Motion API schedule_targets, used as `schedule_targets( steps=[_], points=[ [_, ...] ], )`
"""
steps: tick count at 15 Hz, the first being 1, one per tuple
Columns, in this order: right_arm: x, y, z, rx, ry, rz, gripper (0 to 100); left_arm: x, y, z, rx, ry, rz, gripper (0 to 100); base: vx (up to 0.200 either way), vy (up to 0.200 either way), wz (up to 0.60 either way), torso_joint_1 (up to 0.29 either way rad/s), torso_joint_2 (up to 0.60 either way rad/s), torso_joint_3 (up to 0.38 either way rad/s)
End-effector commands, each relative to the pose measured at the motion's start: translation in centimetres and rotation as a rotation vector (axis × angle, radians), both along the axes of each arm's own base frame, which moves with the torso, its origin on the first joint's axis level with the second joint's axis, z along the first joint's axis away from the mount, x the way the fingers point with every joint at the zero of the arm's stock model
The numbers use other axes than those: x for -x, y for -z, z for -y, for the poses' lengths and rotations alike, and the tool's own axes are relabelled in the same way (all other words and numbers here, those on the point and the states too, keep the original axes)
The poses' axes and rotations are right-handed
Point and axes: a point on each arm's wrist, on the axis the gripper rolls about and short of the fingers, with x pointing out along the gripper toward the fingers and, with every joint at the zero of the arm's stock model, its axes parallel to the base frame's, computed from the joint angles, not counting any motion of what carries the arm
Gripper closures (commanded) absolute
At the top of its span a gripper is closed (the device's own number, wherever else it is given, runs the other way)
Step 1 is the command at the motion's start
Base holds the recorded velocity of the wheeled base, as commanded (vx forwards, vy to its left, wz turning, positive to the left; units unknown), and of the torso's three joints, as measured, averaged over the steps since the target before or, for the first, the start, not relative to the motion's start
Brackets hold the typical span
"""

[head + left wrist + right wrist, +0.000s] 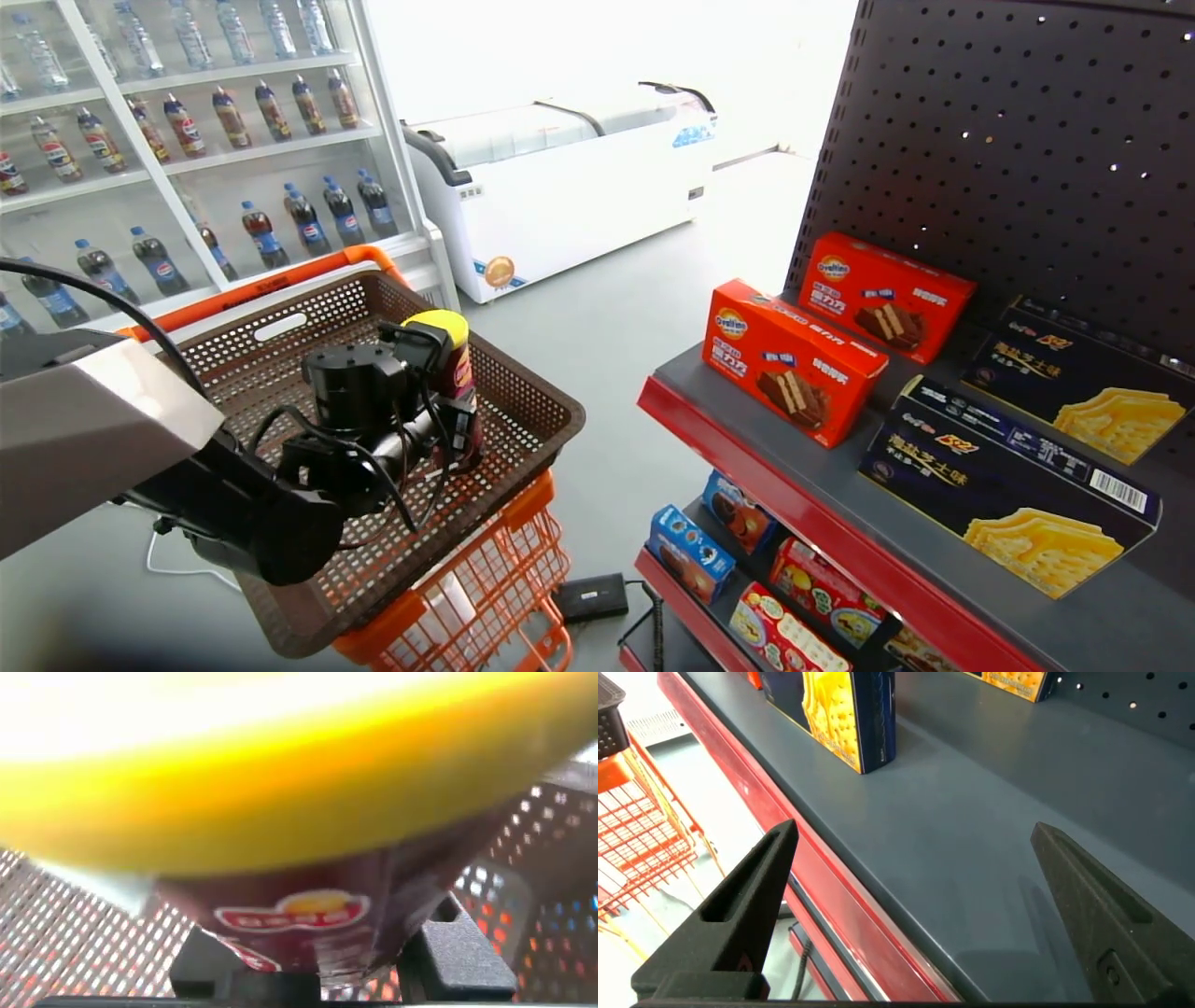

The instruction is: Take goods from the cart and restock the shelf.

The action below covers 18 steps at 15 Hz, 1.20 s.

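Now the left end effector (pixel 450 378) is clamping a yellow-lidded maroon can (pixel 455 359), holding it upright in the brown basket (pixel 546 411) on the orange cart (pixel 495 579) at eight o'clock in the head view. The right end effector (pixel 915 835) is hovering, fingers apart, over the bare grey shelf (pixel 971 868) at four o'clock. Grey floor (pixel 607 355) is stretching toward a bottle cooler (pixel 187 149) at ten and a white freezer (pixel 560 196) at twelve.

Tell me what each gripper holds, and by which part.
Left gripper: the dark red cylindrical can with yellow lid, by its body below the lid. Right gripper: nothing, open.
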Motion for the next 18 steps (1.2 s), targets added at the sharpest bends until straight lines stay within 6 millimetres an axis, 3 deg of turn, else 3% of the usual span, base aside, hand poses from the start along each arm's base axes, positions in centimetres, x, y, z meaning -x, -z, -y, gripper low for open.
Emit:
schedule_targets(
  steps=[1, 7, 13, 16, 18],
  points=[
    [0.0, 0.0, 0.0, 0.000, -0.001, 0.000, 0, 1.1, -4.8, -0.3, 0.036, -0.003, 0.063, 100, 0.000, 0.000, 0.00, 0.000, 0.00, 0.000],
    [0.0, 0.0, 0.0, 0.001, -0.001, 0.000, 0, 2.8, -11.4, 1.1, 0.085, 0.051, 0.161, 100, 0.000, 0.000, 0.00, 0.000, 0.00, 0.000],
    [0.0, 0.0, 0.0, 0.001, -0.001, 0.000, 0, 6.8, -14.8, 3.4, 0.140, 0.291, 0.128, 100, 0.000, 0.000, 0.00, 0.000, 0.00, 0.000],
    [0.0, 0.0, 0.0, 0.000, -0.001, 0.000, 0, 8.5, -16.1, 3.0, 0.164, 0.335, 0.128, 100, 0.000, 0.000, 0.00, 0.000, 0.00, 0.000],
    [0.0, 0.0, 0.0, 0.000, -0.001, 0.000, 0, 10.0, -16.7, 2.7, 0.173, 0.466, 0.123, 100, 0.000, 0.000, 0.00, 0.000, 0.00, 0.000]
  ],
)
